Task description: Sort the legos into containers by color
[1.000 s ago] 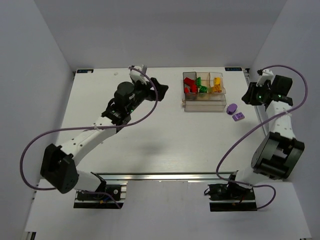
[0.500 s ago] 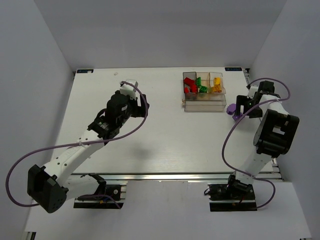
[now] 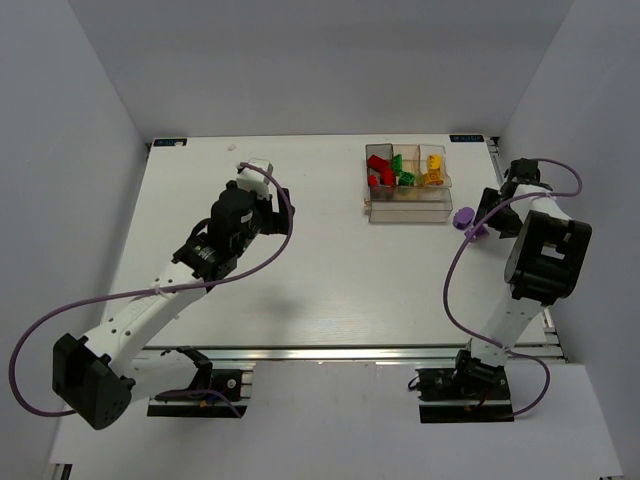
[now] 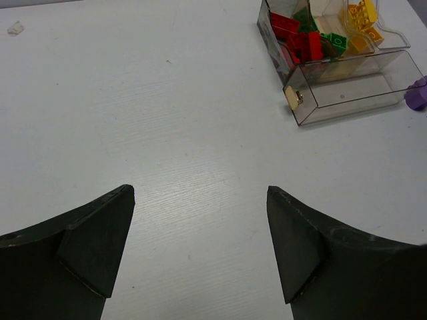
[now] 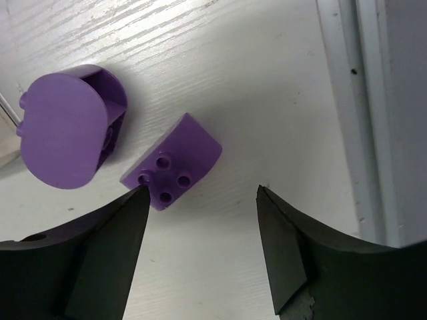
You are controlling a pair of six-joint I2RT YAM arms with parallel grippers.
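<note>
The clear three-bin organizer (image 3: 408, 209) stands at the back right of the table, with red legos (image 3: 378, 170) in its left bin, green ones (image 3: 403, 168) in the middle and yellow ones (image 3: 432, 170) in the right. Its front tray holds nothing. Two purple legos lie right of it: a rounded one (image 5: 67, 127) and a small studded one (image 5: 173, 160). My right gripper (image 5: 200, 190) is open, low over the table, its left fingertip at the edge of the small purple lego. My left gripper (image 4: 200, 190) is open and empty, far left of the organizer (image 4: 347, 93).
The table's right edge rail (image 5: 363, 113) runs close beside my right gripper. The rounded purple lego (image 3: 463, 216) lies close to the organizer's right front corner. White walls enclose the table on three sides.
My left arm has pulled back toward the left, away from the organizer. My right arm has swung in and come down over the two purple legos.
</note>
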